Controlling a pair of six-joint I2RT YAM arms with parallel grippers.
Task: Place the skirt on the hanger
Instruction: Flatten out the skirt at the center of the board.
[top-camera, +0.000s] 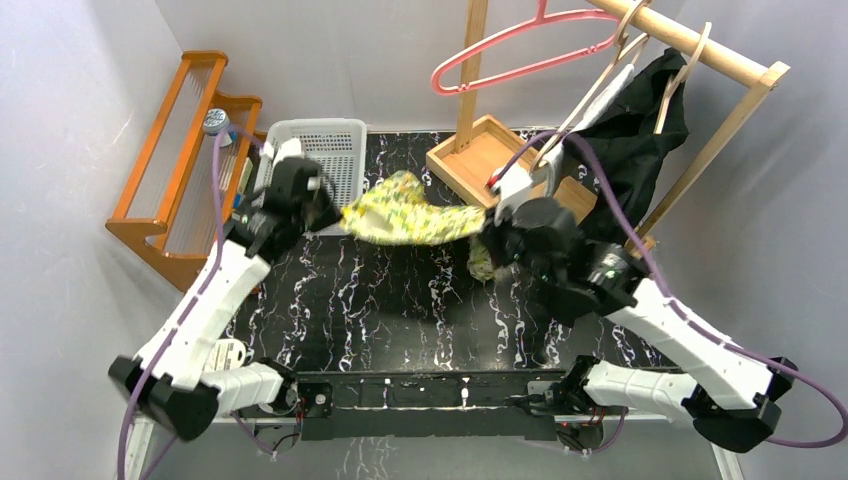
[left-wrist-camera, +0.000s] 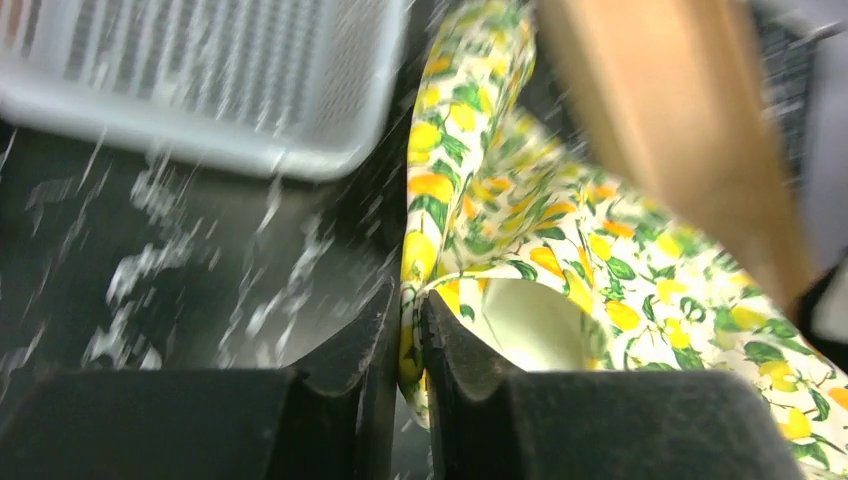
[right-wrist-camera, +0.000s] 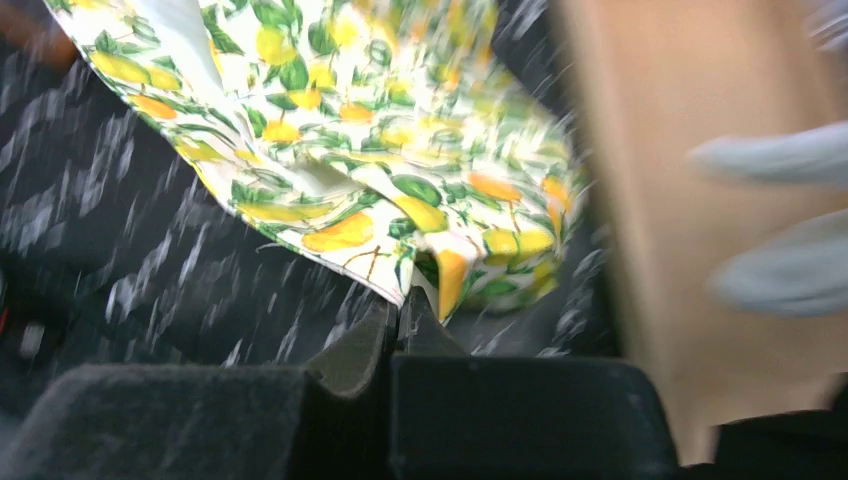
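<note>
The skirt (top-camera: 410, 215), yellow with a lemon and leaf print, hangs stretched above the black marbled table between my two grippers. My left gripper (top-camera: 335, 212) pinches its left edge; in the left wrist view the fabric (left-wrist-camera: 600, 270) is caught between the left gripper's (left-wrist-camera: 410, 300) narrow jaws. My right gripper (top-camera: 487, 225) holds the right end; in the right wrist view the right gripper (right-wrist-camera: 398, 305) is shut on a corner of the skirt (right-wrist-camera: 380, 130). An empty pink hanger (top-camera: 520, 50) hangs on the wooden rail at the back, above and behind the skirt.
A white slotted basket (top-camera: 335, 140) stands behind the left gripper. An orange wooden shelf (top-camera: 180, 170) leans at the far left. The clothes rack's wooden base (top-camera: 480, 160) sits behind the skirt. Wooden hangers (top-camera: 600, 80) and a black garment (top-camera: 640, 140) hang at the right.
</note>
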